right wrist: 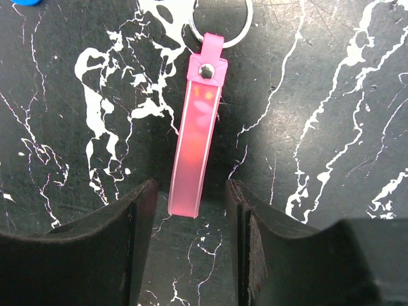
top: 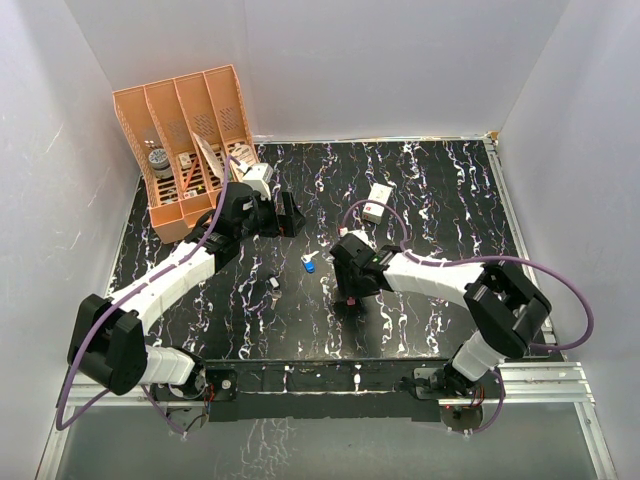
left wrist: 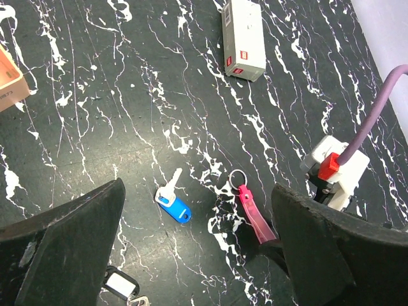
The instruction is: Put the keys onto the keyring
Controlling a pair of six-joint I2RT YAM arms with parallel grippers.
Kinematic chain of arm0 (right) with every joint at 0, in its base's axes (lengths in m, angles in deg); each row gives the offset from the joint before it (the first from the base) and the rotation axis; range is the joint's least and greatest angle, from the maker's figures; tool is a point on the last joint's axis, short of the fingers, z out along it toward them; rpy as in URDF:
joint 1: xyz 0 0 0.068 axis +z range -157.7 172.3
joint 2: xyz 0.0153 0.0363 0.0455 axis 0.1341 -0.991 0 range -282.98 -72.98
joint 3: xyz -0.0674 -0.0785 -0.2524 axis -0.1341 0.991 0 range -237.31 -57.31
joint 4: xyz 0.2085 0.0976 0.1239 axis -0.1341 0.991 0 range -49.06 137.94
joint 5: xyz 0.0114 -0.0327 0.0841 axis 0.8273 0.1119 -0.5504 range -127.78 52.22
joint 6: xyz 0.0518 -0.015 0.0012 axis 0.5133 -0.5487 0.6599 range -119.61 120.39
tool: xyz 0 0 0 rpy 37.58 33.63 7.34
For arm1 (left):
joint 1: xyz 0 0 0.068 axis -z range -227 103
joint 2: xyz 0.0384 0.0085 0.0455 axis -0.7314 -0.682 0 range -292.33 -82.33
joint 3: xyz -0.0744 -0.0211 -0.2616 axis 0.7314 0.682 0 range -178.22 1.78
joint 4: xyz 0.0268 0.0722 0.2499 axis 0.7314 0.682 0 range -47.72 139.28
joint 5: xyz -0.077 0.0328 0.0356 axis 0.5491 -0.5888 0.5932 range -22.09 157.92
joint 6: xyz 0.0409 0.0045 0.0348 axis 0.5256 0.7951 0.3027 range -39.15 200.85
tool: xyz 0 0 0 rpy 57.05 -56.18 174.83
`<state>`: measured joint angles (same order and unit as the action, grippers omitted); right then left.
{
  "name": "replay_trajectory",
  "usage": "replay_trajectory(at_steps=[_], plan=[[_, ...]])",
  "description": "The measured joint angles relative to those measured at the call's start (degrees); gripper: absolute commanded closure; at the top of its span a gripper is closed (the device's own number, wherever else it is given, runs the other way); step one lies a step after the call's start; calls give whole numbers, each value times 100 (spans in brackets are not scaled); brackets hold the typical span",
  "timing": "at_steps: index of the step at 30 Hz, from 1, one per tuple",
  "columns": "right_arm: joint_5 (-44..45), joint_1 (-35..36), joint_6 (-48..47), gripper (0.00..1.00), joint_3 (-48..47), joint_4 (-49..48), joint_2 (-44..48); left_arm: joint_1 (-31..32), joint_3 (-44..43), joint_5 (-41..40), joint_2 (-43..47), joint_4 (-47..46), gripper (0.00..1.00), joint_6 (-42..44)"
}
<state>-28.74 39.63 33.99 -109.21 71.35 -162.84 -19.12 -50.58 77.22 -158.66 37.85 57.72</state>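
Pink strap keyring (right wrist: 196, 146), flat on the black marbled counter (right wrist: 331, 95). The silver ring at its 12 o'clock end is cut off by the right wrist view's edge. Translucent fob, one silver rivet. Its 6 o'clock end lies between the fingers of the open right hand (right wrist: 191, 210), untouched. Blue-headed key (left wrist: 173, 203) lies at 9 o'clock of the keyring. Dark-headed key (left wrist: 121, 284) is partly cropped. Left hand (left wrist: 197, 191) is spread wide, empty.

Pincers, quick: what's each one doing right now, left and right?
Left pincer: open, holding nothing.
Right pincer: open, astride the strap end of the keyring, not gripping it.
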Motion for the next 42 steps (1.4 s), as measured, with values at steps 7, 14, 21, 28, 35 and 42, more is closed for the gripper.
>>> replay_trajectory(at_steps=[7, 14, 21, 28, 35, 42], plan=[[2, 52, 52, 66, 0, -66, -146, 0, 0, -31, 0, 22, 2, 2], [68, 81, 98, 83, 0, -87, -201, 0, 0, -48, 0, 22, 2, 4], [238, 107, 70, 88, -7, -44, -127, 0, 0, -59, 0, 22, 2, 17], [522, 109, -308, 88, -651, 271, 494, 0, 31, -70, -42, 15, 2, 55], [612, 92, -776, 89, -1718, 367, 669, 0, 166, -66, -42, 0, 4, 229], [601, 15, -1115, 89, -2144, 612, 669, 0, 409, -72, 101, -160, 5, 365]])
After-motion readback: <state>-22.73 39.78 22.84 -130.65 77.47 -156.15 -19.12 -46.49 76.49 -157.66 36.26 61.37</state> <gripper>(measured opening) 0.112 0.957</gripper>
